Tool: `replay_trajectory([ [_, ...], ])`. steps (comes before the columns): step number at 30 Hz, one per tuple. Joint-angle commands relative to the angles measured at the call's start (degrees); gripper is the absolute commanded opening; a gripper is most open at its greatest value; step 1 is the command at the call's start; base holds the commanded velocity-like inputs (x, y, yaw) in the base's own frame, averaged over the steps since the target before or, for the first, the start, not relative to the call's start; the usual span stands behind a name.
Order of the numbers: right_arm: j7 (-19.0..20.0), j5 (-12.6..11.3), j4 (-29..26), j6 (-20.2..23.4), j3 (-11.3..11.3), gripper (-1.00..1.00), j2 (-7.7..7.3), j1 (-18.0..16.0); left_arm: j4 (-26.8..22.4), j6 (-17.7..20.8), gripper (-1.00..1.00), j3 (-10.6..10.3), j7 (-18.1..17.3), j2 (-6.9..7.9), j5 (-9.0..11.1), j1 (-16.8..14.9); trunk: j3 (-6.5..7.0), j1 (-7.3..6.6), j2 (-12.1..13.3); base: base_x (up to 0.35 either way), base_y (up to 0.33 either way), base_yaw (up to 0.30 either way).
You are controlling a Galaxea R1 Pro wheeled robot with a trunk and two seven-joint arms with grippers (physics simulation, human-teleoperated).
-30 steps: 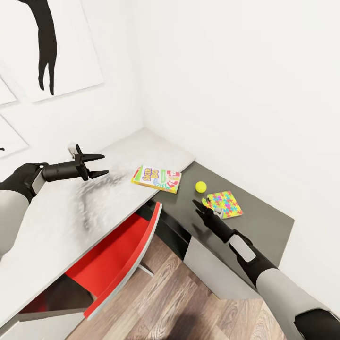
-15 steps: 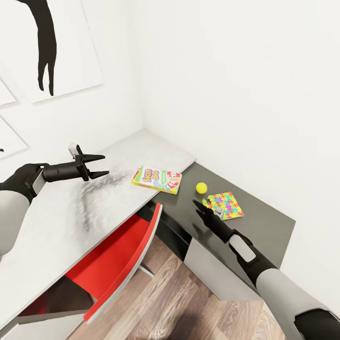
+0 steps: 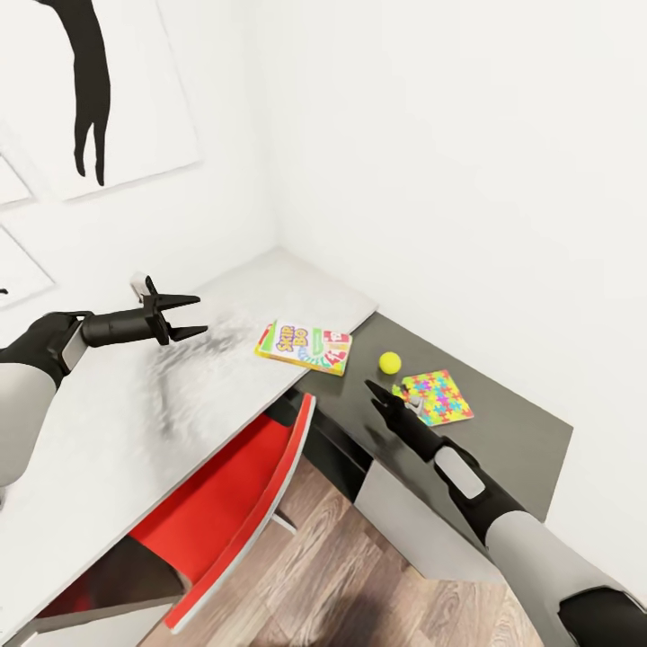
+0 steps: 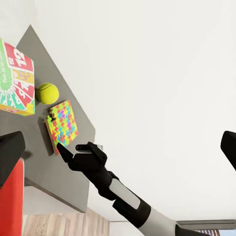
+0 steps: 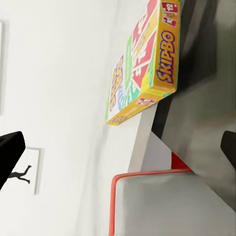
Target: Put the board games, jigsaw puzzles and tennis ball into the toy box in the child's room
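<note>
- The right hand [image 3: 388, 402] hangs over the dark lower wing of the worktop [image 3: 503, 431], near the jigsaw puzzle [image 3: 436, 397] and the tennis ball [image 3: 389, 362]. Its fingertips stand wide apart at the edges of the right wrist view, and it holds nothing.
- The left hand [image 3: 184, 316] hovers above the pale upper part of the worktop, fingers spread, also empty, well apart from the toys.
- The Skip-Bo board game [image 3: 304, 345] lies flat at the corner of the pale top, its end jutting over the step down to the dark wing. The ball sits between it and the puzzle, touching neither.
- In the left wrist view the puzzle looks like two squares stacked, though I cannot tell for certain.
- A red chair [image 3: 243, 503] is tucked under the worktop.
- The step in hand seems to be the right arm's approach to a first toy, probably the puzzle or the ball.
- The next move calls for lowering the spread fingers around one toy. The ball may roll if nudged, and the thin puzzle will be hard to pinch off the flat surface.
</note>
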Motion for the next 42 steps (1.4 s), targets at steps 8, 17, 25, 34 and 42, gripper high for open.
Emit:
replay_trajectory([
  [8, -0.02, -0.6, 0.01, 0.29, 0.26, 1.0, -0.13, -0.05, 0.02, 0.61, 1.0, 0.07, -0.24, -0.05, -0.09, 0.03, -0.09, 0.04, -0.1, 0.015, 0.024, 0.0],
  [17, -0.33, -0.55, 0.01, 0.45, 0.26, 1.0, -0.17, -0.05, 0.02, 0.61, 1.0, 0.01, -0.24, -0.08, -0.09, 0.05, -0.09, 0.04, -0.1, 0.001, 0.002, 0.0],
  [25, -0.6, -0.49, 0.1, 0.89, 0.34, 1.0, -0.47, -0.05, 0.02, 0.61, 1.0, 0.02, -0.24, -0.43, -0.09, 0.05, -0.09, 0.04, -0.1, 0.0, 0.0, 0.0],
  [34, -3.03, -0.67, 0.01, 1.31, 0.32, 1.0, -0.52, -0.05, 0.02, 0.61, 1.0, 0.05, -0.24, -0.75, -0.09, 0.05, -0.09, 0.04, -0.1, 0.0, 0.0, 0.0],
  [42, -3.87, -0.57, -1.28, 2.83, 0.32, 1.0, -1.58, -0.05, 0.02, 0.61, 1.0, 0.02, -0.24, -1.37, -0.09, 0.26, -0.09, 0.04, -0.1, 0.0, 0.0, 0.0],
])
